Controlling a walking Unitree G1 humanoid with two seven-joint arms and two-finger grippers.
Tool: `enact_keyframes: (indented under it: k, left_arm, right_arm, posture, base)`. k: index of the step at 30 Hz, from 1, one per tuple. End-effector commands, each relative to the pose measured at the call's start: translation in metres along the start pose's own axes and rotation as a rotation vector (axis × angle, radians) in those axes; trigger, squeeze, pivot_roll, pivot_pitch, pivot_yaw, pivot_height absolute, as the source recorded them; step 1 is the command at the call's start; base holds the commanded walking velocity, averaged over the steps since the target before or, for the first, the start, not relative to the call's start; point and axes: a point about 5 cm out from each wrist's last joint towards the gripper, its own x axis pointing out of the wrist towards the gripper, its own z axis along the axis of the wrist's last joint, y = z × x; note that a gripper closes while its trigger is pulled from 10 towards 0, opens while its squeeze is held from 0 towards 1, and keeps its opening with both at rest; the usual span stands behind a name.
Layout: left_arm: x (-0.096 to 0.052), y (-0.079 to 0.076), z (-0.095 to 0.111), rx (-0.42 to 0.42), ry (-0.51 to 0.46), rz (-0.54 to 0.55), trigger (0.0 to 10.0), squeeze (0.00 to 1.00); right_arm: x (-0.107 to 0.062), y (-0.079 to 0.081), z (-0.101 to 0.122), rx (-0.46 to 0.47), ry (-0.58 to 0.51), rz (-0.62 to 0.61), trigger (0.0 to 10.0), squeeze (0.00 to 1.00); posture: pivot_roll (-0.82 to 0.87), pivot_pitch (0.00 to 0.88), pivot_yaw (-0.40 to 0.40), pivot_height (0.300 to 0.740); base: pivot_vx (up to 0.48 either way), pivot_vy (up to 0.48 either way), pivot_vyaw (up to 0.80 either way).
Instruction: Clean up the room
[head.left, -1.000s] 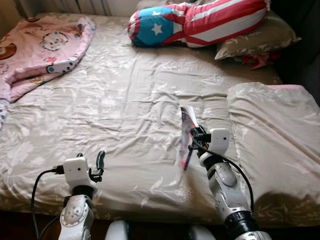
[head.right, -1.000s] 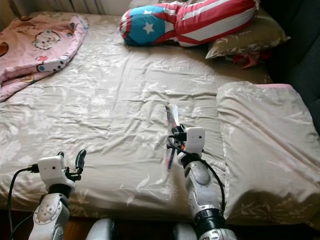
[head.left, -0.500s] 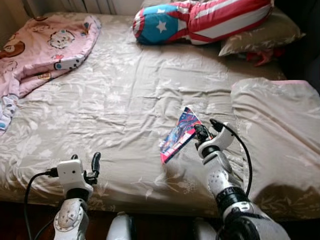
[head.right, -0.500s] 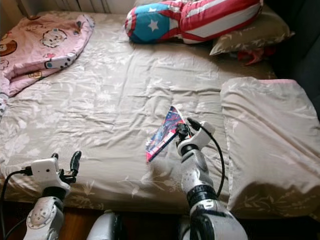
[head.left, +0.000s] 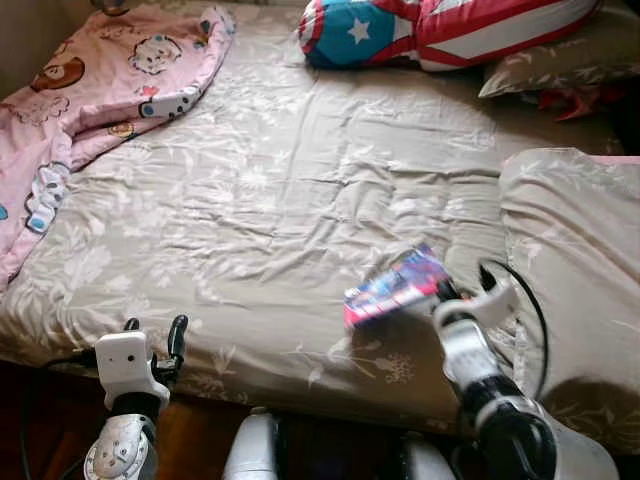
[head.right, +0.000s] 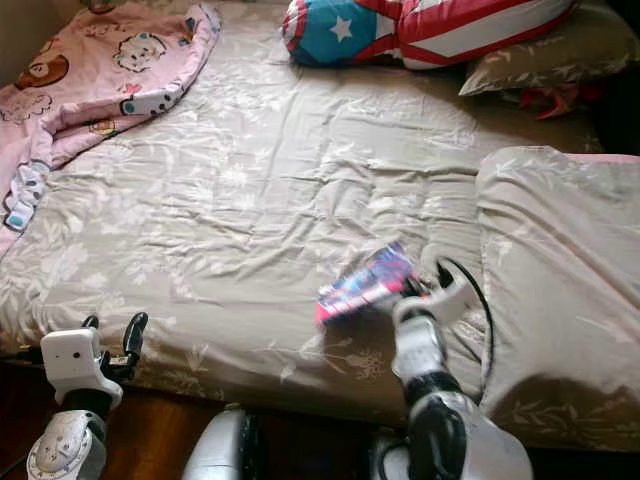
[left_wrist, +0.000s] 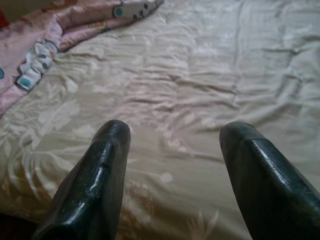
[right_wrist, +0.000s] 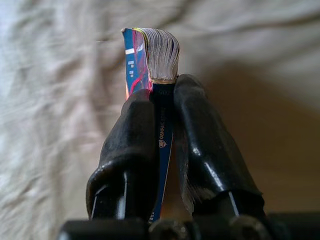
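My right gripper (head.left: 441, 291) is shut on a thin paperback book (head.left: 395, 287) with a blue and red cover, held over the bed near its front edge. In the right wrist view the two black fingers (right_wrist: 130, 145) clamp the book (right_wrist: 155, 55) by its spine, pages fanned at the far end. My left gripper (head.left: 153, 335) is held above the bed's front left edge, open, with nothing between its fingers (left_wrist: 95, 185).
A beige floral bedsheet (head.left: 290, 180) covers the bed. A pink cartoon blanket (head.left: 90, 90) lies bunched at the far left. A star-and-stripes cushion (head.left: 440, 30) and a beige pillow (head.left: 560, 60) sit at the head. Another beige pillow (head.left: 570, 240) lies on the right.
My right gripper has swung the book from upright to nearly flat, lower and closer to the front edge. The camera has shifted, so the whole bed appears moved. The left gripper is at about the same height.
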Motion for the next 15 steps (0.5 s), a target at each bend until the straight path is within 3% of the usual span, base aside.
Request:
enact_keyframes:
  k: [1,7,15]
  left_arm:
    - [-0.005,-0.001,-0.001,0.015,0.022,-0.017,10.0,0.00]
    - [-0.009,0.003,-0.001,0.040,0.038,-0.031,10.0,0.00]
    - [-0.010,0.006,0.001,0.052,0.047,-0.034,10.0,0.00]
  right_arm:
    - [-0.002,-0.009,-0.001,0.010,-0.002,-0.043,10.0,0.00]
    - [-0.005,-0.026,-0.002,0.078,-0.012,-0.119,10.0,0.00]
    - [-0.007,-0.031,-0.008,0.077,0.002,-0.135,10.0,0.02]
  posture:
    - [0.20,0.309,0.022,0.661]
    - [0.20,0.315,0.035,0.661]
    - [0.21,0.315,0.045,0.661]
  base:
    - [0.000,0.000,0.00]
    - [0.000,0.000,0.00]
    - [0.000,0.000,0.00]
